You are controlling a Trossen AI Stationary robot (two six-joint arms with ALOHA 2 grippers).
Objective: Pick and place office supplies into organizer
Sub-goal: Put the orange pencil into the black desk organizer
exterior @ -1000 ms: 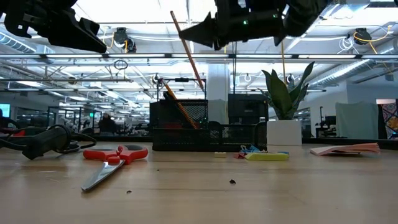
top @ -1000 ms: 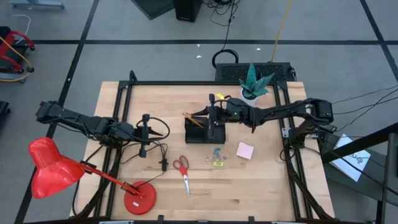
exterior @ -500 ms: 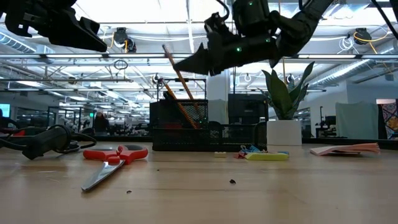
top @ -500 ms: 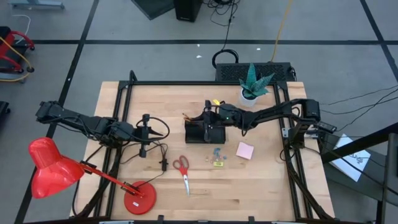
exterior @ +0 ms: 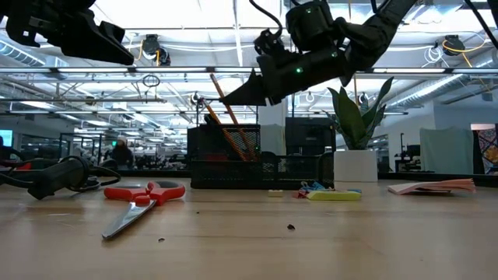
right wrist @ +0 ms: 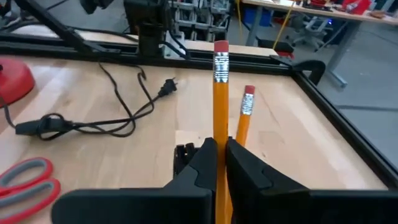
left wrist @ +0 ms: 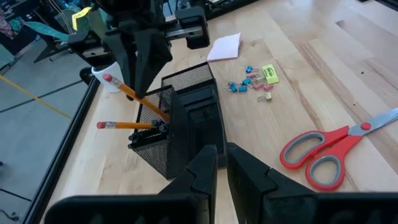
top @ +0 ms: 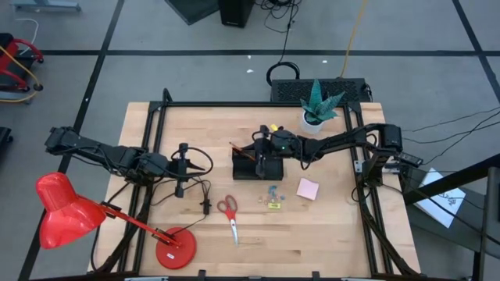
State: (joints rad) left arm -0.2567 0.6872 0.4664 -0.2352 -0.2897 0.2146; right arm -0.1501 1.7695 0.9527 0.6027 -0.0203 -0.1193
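Note:
My right gripper (exterior: 237, 95) hovers over the black mesh organizer (top: 258, 165), shut on an orange pencil (right wrist: 221, 93). A second pencil (left wrist: 130, 125) leans in the organizer's taller compartment (left wrist: 155, 134). Red-handled scissors (top: 229, 212) lie flat on the table, toward the near edge from the organizer. The pink sticky-note pad (top: 308, 188), blue clips (top: 272, 192) and yellow piece (top: 274, 205) lie to the organizer's near right. My left gripper (left wrist: 222, 165) (top: 181, 168) waits, slightly open, to the left of the organizer. My right gripper pinches the orange pencil's shaft (left wrist: 127, 92) between its two fingers, some way below the eraser end (right wrist: 221, 50). The fingers (exterior: 245, 89) slant down toward the table's left and lie across the pencil. It stands tilted, eraser end up, with its lower end (exterior: 249, 152) inside the taller compartment.
A red desk lamp (top: 70, 211) with its base (top: 176, 250) fills the near left corner. Black cables (top: 199, 183) lie beside my left gripper. A white plant pot (top: 316, 115) stands behind the organizer on the right. Black frame rails (top: 156, 148) run along the table's sides.
My right gripper has come down and shifted slightly toward the table's left, keeping its hold on the pencil. The pencil, first held high above the organizer, has been lowered, and its lower end now sits inside the taller compartment.

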